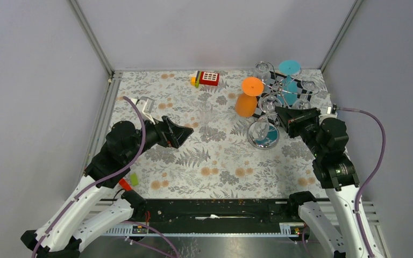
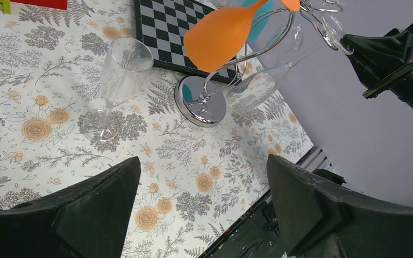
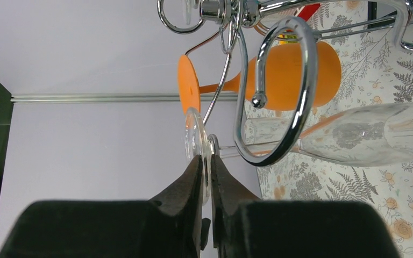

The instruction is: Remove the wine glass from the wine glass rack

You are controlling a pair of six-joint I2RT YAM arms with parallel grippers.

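2 arms are in view, and only 1 is engaged. Our right gripper has its fingers pressed together on the thin edge of the clear foot of the wine glass. The glass hangs upside down, its stem threaded through 1 curled chrome arm on the near side of the wine glass rack, at the far right of the table. Our left gripper is spread wide and holds nothing. It hovers over the left-centre of the floral tablecloth, near a clear flute standing upright.

We judge the grasp step to be in hand, with the glass not yet off the rack. The next move likely calls for drawing the foot along the arm toward its open end, keeping the stem centred in the slot and clear of the orange glass hanging just beside it.
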